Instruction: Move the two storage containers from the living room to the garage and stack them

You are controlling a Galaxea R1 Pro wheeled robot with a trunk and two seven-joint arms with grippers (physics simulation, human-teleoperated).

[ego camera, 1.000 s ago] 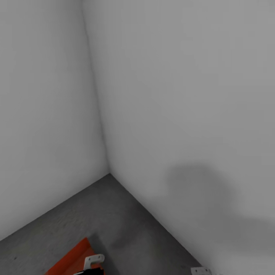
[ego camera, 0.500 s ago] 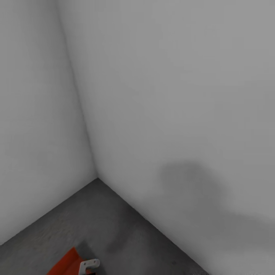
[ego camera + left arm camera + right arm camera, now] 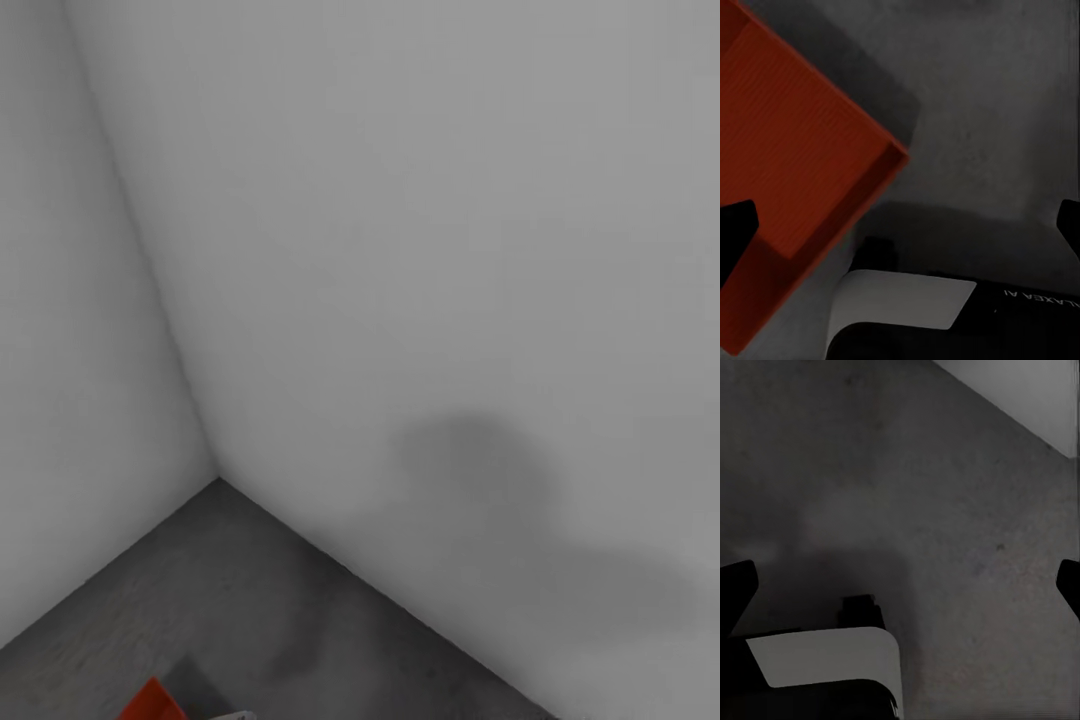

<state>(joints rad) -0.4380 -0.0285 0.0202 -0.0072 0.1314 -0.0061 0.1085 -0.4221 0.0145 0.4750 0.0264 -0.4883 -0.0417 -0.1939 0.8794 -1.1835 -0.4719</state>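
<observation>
Left end effector [image 3: 900, 217] spread wide, empty, above orange-red container [image 3: 795, 157].

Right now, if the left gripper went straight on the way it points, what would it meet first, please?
Probably the grey floor. The left gripper is open, with the orange-red container lying off to one side of its line; depth is unclear.

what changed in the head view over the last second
The whole head view shifted: the wall corner slid toward the picture's left and a little lower, so the camera turned; the room itself did not move. The orange-red container shrank to a sliver at the bottom edge. Nothing was visibly taken hold of or let go. As before, the container lies on the dark grey floor, and both grippers' fingers stand wide apart, holding nothing.
</observation>
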